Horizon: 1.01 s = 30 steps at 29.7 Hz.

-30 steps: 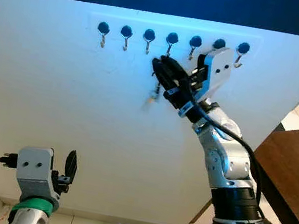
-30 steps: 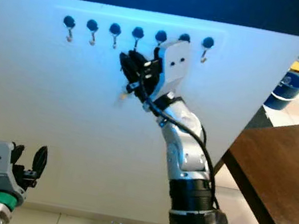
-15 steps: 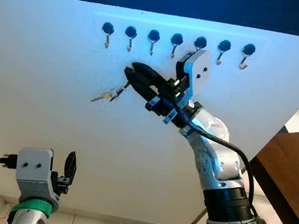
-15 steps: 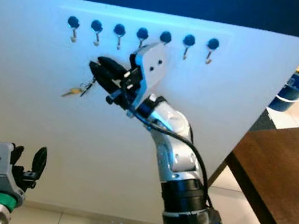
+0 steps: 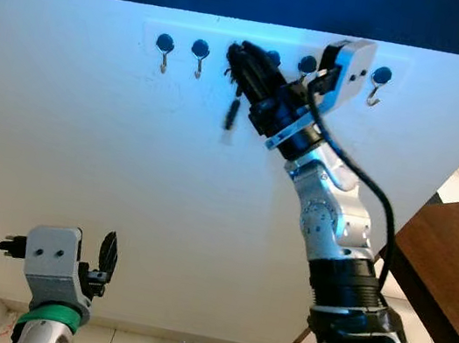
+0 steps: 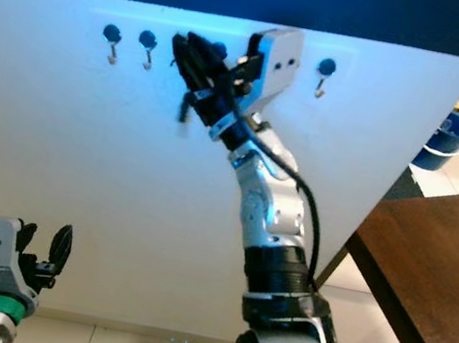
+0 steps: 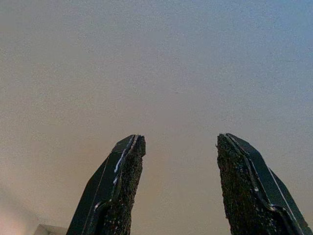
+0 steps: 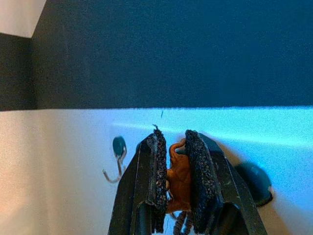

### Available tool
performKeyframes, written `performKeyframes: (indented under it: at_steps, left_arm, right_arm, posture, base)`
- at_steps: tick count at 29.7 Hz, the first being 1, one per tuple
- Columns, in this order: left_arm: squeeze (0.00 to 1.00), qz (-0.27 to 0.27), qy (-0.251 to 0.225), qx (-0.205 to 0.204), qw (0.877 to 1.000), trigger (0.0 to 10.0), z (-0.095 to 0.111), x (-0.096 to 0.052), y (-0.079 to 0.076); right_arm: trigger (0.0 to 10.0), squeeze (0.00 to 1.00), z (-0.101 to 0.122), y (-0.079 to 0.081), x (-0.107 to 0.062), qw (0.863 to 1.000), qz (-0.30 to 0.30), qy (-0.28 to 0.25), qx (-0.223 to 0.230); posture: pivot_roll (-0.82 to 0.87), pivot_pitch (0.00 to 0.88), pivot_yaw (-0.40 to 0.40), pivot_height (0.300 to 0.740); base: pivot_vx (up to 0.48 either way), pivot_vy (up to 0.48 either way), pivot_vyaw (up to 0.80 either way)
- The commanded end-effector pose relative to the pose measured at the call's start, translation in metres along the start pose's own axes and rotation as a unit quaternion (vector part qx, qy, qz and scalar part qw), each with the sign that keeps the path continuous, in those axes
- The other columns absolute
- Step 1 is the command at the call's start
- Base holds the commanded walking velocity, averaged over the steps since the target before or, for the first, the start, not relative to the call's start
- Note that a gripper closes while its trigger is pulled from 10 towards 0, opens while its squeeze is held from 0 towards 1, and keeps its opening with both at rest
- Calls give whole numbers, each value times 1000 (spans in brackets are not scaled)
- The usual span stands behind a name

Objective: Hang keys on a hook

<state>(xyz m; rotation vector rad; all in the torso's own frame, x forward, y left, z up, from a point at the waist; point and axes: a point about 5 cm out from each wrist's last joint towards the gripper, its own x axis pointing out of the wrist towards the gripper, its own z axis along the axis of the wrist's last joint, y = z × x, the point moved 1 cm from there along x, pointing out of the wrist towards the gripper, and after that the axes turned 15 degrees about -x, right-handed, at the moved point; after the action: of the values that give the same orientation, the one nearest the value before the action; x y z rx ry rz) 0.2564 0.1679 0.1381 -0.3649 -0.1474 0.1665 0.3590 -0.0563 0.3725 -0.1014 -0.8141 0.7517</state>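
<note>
Right wrist view: right claw (image 8: 173,182) clamped on orange-tagged keys (image 8: 179,181) beside hook (image 8: 116,167).

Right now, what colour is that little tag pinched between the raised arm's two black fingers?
Orange, clearest in the right wrist view: the small orange key tag sits in the right gripper.

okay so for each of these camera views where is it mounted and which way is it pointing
Left eye, right eye: on the head, facing the white wall and its hooks; both arms show, right gripper raised at the hooks.
Left wrist: looks along the open left gripper at bare wall.
Right wrist: looks along the right gripper's fingers, shut on the keys, toward a hook.
Shared: wall, hooks, keys.
</note>
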Motion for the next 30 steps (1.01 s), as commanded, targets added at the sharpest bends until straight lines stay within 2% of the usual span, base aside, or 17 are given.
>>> performKeyframes:
  at_steps: [1,12,14,18,21,25,30]
  left_arm:
    - [0,10,4,6,1000,10000,0,-3,6]
    - [0,7,2,4,1000,10000,1,-4,5]
    - [0,7,1,4,1000,10000,2,-5,5]
    - [0,6,1,4,1000,10000,2,-5,5]
    - [0,1,3,4,1000,10000,2,-6,4]
    - [0,-1,3,4,1000,10000,2,-5,3]
    - [0,-7,4,5,1000,10000,3,-5,2]
  right_arm:
    - [10000,0,7,-1,4,1000,-2,-17,5]
    - [10000,0,14,-2,-3,1000,-4,-26,2]
    - [10000,0,12,-3,-11,1000,-11,-17,5]
    - [10000,0,12,-3,-14,1000,-13,-14,7]
    - [10000,0,4,11,-29,1000,-3,8,19]
    - [10000,0,4,14,-33,1000,-3,12,22]
    - [10000,0,6,8,-37,1000,-19,18,17]
  posture:
    - [-159,133,100,740]
    - [-155,139,104,740]
    - [-155,139,104,740]
    - [-155,139,104,740]
    - [-153,138,114,740]
    - [-154,136,118,740]
    - [-155,131,120,740]
  base:
    - [0,0,0]
    - [0,0,0]
    - [0,0,0]
    - [0,0,0]
    - [0,0,0]
    - [0,0,0]
    - [0,0,0]
